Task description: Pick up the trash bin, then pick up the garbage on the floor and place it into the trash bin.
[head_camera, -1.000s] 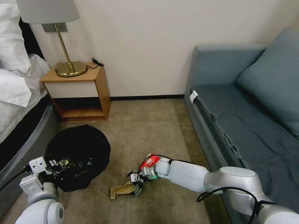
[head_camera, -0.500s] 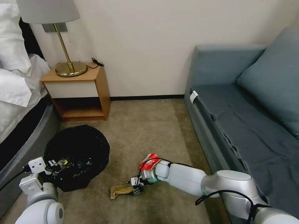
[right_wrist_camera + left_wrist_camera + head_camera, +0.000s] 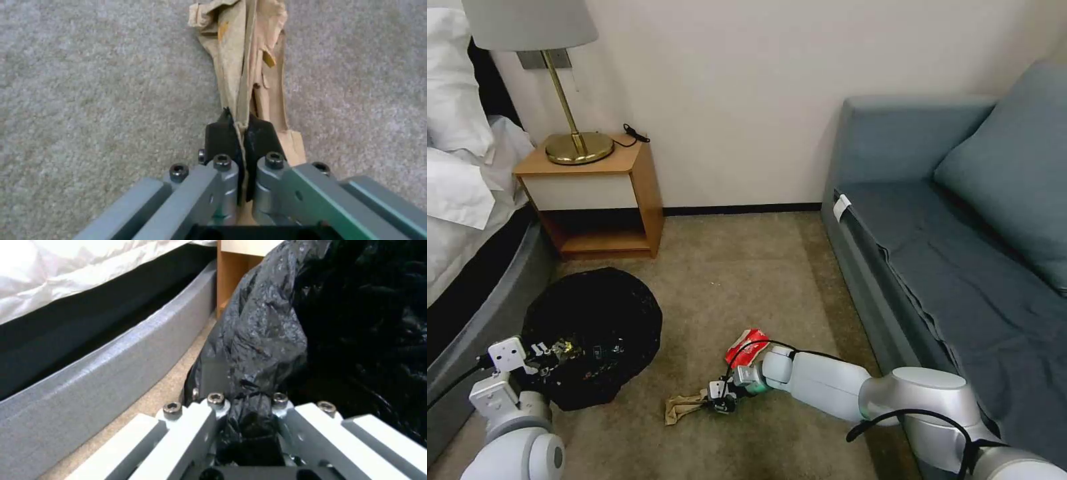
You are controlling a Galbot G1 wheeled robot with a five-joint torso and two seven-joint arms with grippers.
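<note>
Two tools are gripping at once. Nearest, at the left, the left tool [image 3: 245,413] is clamping a bunched fold of the black liner at the near rim of the trash bin [image 3: 594,333], which is sitting on the carpet [image 3: 727,280] beside the bed frame [image 3: 111,360]. The liner is looking thin and slippery, so the fold may be sliding under load; the rim beneath is probably the firmer hold. Slightly farther right, the right tool [image 3: 240,133] is pinching one end of the crumpled brown paper bag [image 3: 245,63], its pads pressed together on the creased paper while the rest is trailing on the floor. It is likely very light and limp, and may be tearing if tugged. Just beyond lies the red snack packet [image 3: 746,345], flat and untouched.
</note>
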